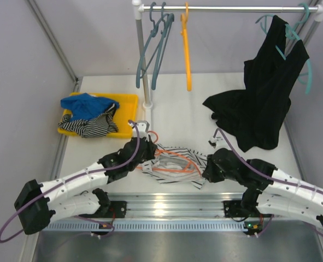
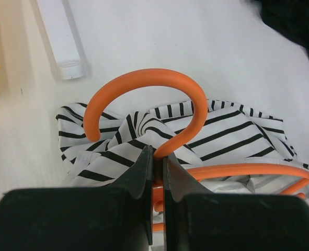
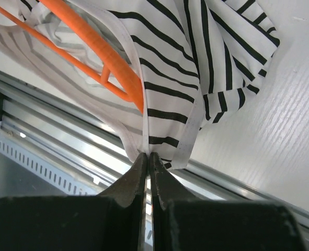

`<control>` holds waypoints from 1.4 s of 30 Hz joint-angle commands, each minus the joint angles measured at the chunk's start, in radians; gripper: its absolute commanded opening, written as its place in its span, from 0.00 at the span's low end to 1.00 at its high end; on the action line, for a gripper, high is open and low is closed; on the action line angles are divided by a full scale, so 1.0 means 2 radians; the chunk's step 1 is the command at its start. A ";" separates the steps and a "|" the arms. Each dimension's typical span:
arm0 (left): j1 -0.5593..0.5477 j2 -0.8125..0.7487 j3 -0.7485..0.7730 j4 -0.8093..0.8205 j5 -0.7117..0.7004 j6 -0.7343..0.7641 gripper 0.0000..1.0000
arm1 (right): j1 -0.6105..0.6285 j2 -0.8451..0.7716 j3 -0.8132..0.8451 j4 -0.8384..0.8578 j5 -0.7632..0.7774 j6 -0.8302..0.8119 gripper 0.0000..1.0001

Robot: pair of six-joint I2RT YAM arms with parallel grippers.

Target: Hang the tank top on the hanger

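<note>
The tank top [image 1: 175, 166], white with thin black stripes, lies crumpled at the table's near middle. The red-orange hanger [image 1: 175, 159] lies in it, its arms partly under the fabric. My left gripper [image 1: 148, 147] is shut on the hanger's neck just below the hook [image 2: 146, 91], over the tank top [image 2: 232, 133]. My right gripper [image 1: 206, 173] is shut on the tank top's white-edged fabric [image 3: 172, 83] at its right end, above the table's metal front rail; the hanger's arm [image 3: 99, 49] runs inside the cloth there.
A yellow tray [image 1: 129, 103] at back left holds a blue garment [image 1: 84, 103] and a bolder striped one [image 1: 90, 125]. A clothes rail [image 1: 227, 8] at the back carries teal hangers [image 1: 156, 43], a yellow-orange hanger [image 1: 187, 49] and a large black garment [image 1: 259, 98] draping onto the table.
</note>
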 commanded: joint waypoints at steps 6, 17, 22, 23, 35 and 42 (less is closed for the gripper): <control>-0.021 0.014 0.038 0.037 -0.049 -0.005 0.00 | 0.008 0.047 0.067 0.005 -0.002 -0.017 0.00; -0.111 0.014 0.065 0.080 -0.166 0.053 0.00 | -0.015 0.126 0.170 0.014 -0.006 -0.052 0.00; -0.181 0.040 0.096 0.111 -0.266 0.115 0.00 | -0.029 0.141 0.202 0.017 -0.014 -0.061 0.00; -0.184 0.044 0.100 0.114 -0.273 0.120 0.00 | -0.031 0.144 0.205 0.018 -0.015 -0.063 0.00; -0.198 0.057 0.133 0.126 -0.250 0.133 0.00 | -0.064 0.146 0.277 0.015 -0.040 -0.095 0.00; -0.201 0.064 0.136 0.141 -0.224 0.126 0.00 | -0.067 0.146 0.295 0.002 -0.039 -0.104 0.04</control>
